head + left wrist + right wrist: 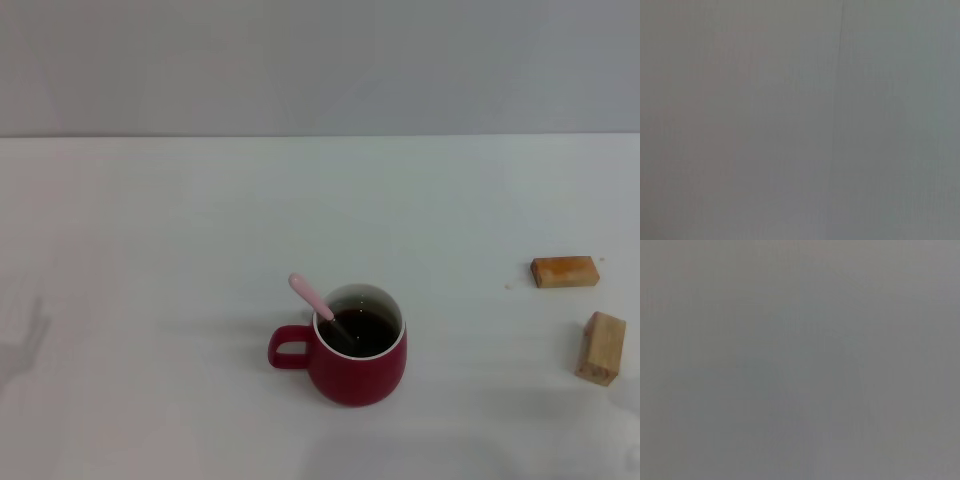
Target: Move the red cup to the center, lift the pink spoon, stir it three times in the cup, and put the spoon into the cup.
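Observation:
The red cup (355, 362) stands upright near the middle front of the white table (180, 250) in the head view, its loop handle pointing left and dark liquid inside. The pink spoon (312, 298) rests in the cup, its bowl down in the liquid and its pale pink handle leaning out over the rim to the upper left. Neither gripper shows in any view. The two wrist views show only a plain grey surface.
Two tan wooden blocks lie at the right side of the table: one flat orange-brown block (565, 271) and one paler block (601, 348) nearer the front edge. A grey wall stands behind the table.

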Robot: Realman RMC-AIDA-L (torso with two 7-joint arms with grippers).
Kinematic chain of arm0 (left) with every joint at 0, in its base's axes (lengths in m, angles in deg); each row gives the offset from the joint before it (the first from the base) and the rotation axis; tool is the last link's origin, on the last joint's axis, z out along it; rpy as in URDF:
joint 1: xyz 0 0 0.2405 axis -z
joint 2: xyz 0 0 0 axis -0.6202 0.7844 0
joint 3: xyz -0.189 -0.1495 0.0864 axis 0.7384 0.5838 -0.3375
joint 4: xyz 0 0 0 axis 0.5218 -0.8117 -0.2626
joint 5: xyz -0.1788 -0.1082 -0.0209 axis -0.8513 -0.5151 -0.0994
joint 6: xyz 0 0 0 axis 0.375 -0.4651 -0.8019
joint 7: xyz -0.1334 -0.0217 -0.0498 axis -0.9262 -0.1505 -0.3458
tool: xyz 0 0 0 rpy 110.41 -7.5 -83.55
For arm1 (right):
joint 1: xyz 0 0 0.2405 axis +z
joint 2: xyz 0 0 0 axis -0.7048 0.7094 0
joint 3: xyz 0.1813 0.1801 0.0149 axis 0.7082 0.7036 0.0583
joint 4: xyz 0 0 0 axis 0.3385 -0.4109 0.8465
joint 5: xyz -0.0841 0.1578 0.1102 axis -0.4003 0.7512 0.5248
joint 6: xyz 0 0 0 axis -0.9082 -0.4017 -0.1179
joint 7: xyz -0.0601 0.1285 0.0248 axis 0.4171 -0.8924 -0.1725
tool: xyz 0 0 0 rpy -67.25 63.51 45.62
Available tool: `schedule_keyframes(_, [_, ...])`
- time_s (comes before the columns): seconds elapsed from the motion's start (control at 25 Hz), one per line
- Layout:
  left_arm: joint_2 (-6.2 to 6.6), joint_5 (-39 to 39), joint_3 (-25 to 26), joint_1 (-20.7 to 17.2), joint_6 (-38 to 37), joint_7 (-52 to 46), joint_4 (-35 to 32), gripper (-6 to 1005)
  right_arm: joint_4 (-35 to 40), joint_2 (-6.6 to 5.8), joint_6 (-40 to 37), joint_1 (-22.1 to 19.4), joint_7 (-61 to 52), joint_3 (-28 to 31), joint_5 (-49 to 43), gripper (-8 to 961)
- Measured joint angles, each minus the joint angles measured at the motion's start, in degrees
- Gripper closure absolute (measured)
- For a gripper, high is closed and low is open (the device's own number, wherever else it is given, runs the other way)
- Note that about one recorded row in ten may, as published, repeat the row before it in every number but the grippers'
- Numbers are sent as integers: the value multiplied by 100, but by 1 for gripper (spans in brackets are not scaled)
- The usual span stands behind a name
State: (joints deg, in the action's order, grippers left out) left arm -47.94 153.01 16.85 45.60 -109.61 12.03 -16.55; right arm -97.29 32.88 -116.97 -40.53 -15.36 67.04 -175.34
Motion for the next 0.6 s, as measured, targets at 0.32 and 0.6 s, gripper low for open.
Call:
schedule_keyframes(0.32, [2, 0, -8, 35, 21, 0, -9, 150, 0, -11, -4, 14, 0, 7, 125, 332])
schedule_keyframes(0.6, [9, 0, -6, 66, 36, 0, -9, 150, 0, -10, -4, 77, 0, -6, 128, 332])
